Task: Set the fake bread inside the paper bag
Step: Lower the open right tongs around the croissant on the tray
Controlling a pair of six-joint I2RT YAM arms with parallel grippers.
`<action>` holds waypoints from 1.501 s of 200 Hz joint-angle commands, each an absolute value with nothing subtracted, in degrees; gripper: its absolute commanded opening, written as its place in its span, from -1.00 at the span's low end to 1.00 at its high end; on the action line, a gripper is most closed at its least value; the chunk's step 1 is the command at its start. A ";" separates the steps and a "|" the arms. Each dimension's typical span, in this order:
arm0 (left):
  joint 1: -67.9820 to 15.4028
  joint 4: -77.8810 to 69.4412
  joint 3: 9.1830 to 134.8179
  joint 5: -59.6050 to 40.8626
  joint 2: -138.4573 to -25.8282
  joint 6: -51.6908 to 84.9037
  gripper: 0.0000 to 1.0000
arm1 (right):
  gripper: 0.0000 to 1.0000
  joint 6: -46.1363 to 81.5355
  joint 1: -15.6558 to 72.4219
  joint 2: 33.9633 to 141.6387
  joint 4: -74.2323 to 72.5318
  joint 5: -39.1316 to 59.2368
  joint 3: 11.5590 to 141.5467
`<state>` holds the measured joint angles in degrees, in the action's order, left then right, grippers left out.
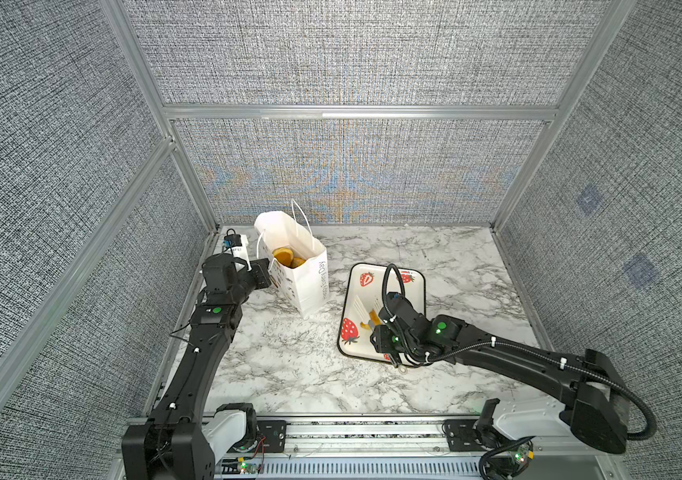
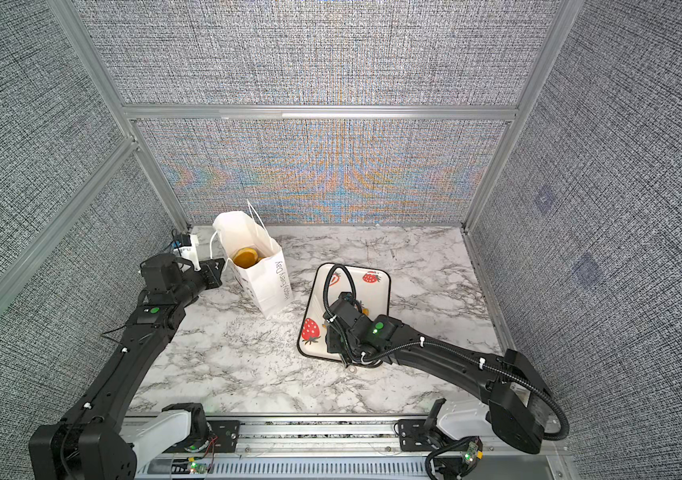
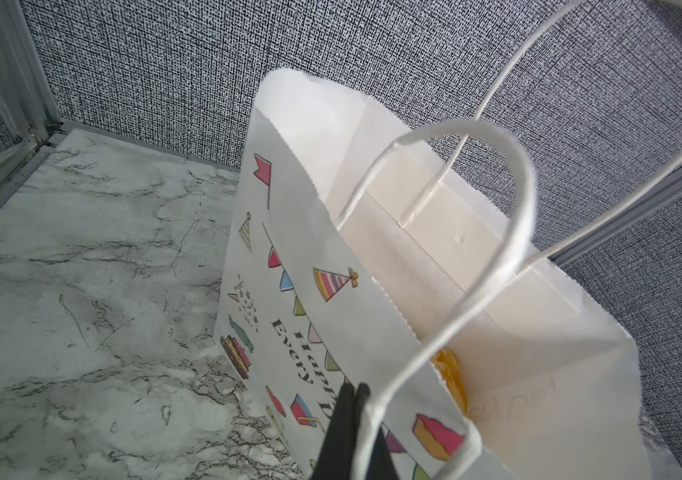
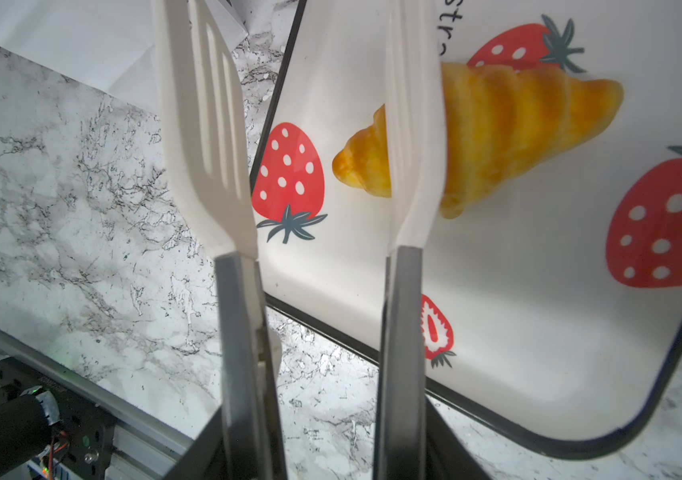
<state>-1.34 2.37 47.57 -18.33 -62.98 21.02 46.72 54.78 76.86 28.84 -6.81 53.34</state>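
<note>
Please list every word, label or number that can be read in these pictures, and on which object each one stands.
"Happy Every Day": grey lettering on the paper bag, read in both top views; partly hidden in the left wrist view.
"str": black letters on the tray, the rest out of sight.
Handwriting on the bag's inner wall: too faint to read.
No numbers or brand names are legible.
</note>
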 commanded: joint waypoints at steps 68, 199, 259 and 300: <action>-1.41 2.61 47.91 -18.30 -63.11 20.19 -1.00 | 0.01 47.85 55.11 80.51 26.42 -6.68 53.44; -1.40 2.68 47.90 -18.19 -63.18 20.17 -1.00 | 0.01 48.29 55.41 82.64 26.53 -6.99 53.44; -1.40 2.79 47.91 -18.18 -62.90 20.09 -1.00 | 0.01 48.16 55.46 84.44 26.41 -6.69 53.44; -1.40 2.73 47.90 -18.43 -62.85 20.17 -1.00 | 0.00 47.98 55.62 86.19 26.32 -6.44 53.53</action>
